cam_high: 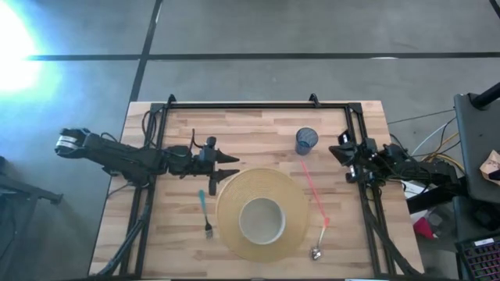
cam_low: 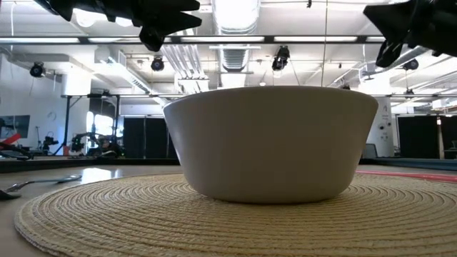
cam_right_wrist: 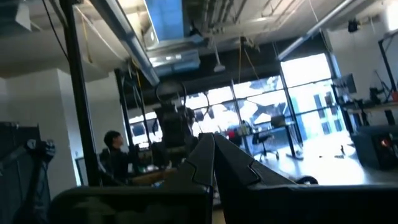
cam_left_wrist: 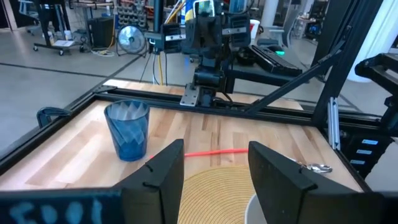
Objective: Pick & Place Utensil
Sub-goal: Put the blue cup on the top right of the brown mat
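Lying below left gripper (cam_high: 231, 166) (parted): fork (cam_high: 205, 214)

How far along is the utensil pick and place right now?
Nothing looks placed yet. The fork and spoon lie on the table on either side of the mat; the bowl and blue cup look empty. The left gripper hovers open above the fork's handle end, holding nothing. The right gripper is moving, shut, near the cup. Every pick and place remains.

High view looks straight down; low view sits at mat level, both sharing the bowl (cam_high: 261, 220).
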Controlling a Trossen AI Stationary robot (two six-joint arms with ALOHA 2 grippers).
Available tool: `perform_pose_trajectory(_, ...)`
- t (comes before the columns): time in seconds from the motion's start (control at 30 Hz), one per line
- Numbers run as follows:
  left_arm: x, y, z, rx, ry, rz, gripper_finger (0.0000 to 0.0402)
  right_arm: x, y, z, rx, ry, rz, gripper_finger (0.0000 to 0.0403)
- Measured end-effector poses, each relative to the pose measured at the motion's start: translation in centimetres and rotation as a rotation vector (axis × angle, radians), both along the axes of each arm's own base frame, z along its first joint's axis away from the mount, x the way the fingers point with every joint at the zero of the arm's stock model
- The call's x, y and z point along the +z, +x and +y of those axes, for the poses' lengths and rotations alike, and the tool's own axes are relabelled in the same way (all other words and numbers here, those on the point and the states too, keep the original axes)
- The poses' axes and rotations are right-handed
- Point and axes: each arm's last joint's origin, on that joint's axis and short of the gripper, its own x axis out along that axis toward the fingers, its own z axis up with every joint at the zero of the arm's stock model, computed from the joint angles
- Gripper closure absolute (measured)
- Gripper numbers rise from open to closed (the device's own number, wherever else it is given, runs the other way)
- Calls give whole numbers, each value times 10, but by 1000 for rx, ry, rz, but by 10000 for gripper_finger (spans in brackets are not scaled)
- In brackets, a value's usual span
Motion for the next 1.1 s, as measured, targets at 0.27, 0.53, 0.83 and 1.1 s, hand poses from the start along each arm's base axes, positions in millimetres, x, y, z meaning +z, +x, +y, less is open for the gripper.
perform_pose_trajectory(0.27, 0, 0, 0, 0, 1, 0, 232, 12, -6, 0, -31, -53, -126, 394)
perform_pose_trajectory(0.53, 1, 0, 0, 0, 5, -10, 232, 43, 0, 0, -50, -81, -85, 394)
perform_pose_trajectory(0.83, 1, 0, 0, 0, 5, -7, 232, 85, 24, -9, -274, -56, 400, 394)
perform_pose_trajectory(1.1, 1, 0, 0, -1, 17, -6, 232, 115, 38, -12, -355, -74, 702, 394)
